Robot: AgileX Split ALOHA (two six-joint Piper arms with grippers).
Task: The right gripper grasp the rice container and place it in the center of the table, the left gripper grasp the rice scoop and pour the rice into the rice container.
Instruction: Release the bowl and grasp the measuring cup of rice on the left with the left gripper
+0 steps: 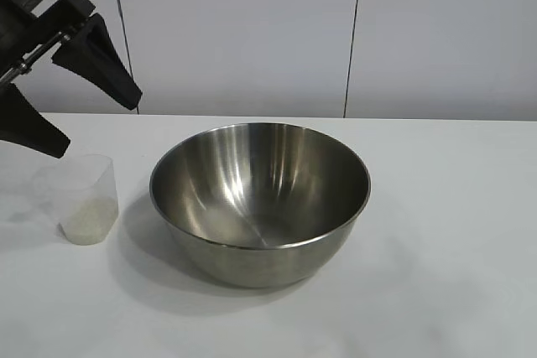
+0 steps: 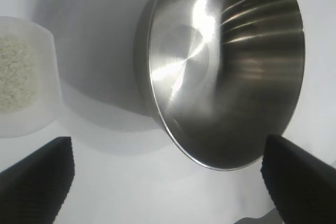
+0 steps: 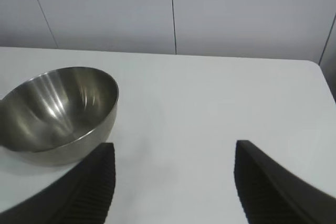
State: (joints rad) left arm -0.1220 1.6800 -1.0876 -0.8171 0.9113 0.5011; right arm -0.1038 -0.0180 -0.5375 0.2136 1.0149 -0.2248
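Rice container (image 1: pixel 260 203), steel, mid-table (image 1: pixel 453 291), empty; left gripper (image 1: pixel 63 106) fingers spread, should pinch rice scoop (image 1: pixel 86 199) wall squarely; right gripper (image 3: pixel 173 182) fingers apart, empty.

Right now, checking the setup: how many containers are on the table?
2: the steel bowl at the table's middle, empty, and the plastic cup at its left, holding a little rice.

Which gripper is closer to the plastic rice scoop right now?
Left. The left gripper hovers open just above the rice scoop, which sits beside the steel bowl. The right gripper, open, is on the bowl's far side, outside the exterior view.
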